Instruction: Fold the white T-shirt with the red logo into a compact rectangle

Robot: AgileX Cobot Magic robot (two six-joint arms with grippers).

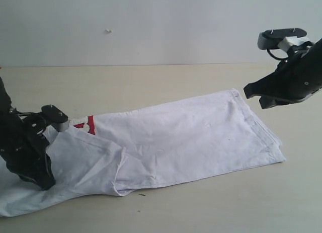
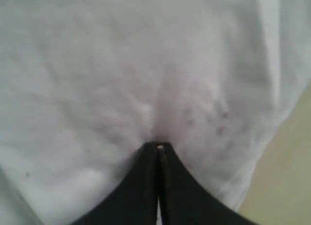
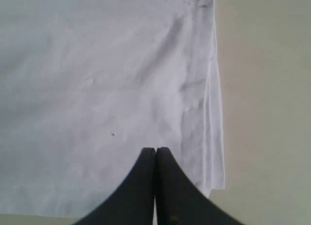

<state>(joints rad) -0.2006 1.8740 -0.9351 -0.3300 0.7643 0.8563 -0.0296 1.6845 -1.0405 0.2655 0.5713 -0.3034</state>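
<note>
The white T-shirt (image 1: pixel 191 137) lies folded lengthwise across the table, running from the near left to the right. A short piece of the red logo (image 1: pixel 87 124) peeks out by a folded flap at the left. My left gripper (image 1: pixel 46 183) is down on the shirt's left end. In the left wrist view it (image 2: pixel 159 147) is shut, and the white cloth (image 2: pixel 121 64) puckers at its tips. My right gripper (image 1: pixel 247 91) hovers above the shirt's right end. Its jaws (image 3: pixel 155 149) are shut and hold nothing, over the layered edge of the cloth (image 3: pixel 97 89).
The beige tabletop (image 1: pixel 151 77) stretches bare behind the shirt up to a pale wall. A tiny dark speck (image 1: pixel 142 195) lies on the table in front of the shirt. Bare table (image 3: pixel 262 89) borders the shirt's right end.
</note>
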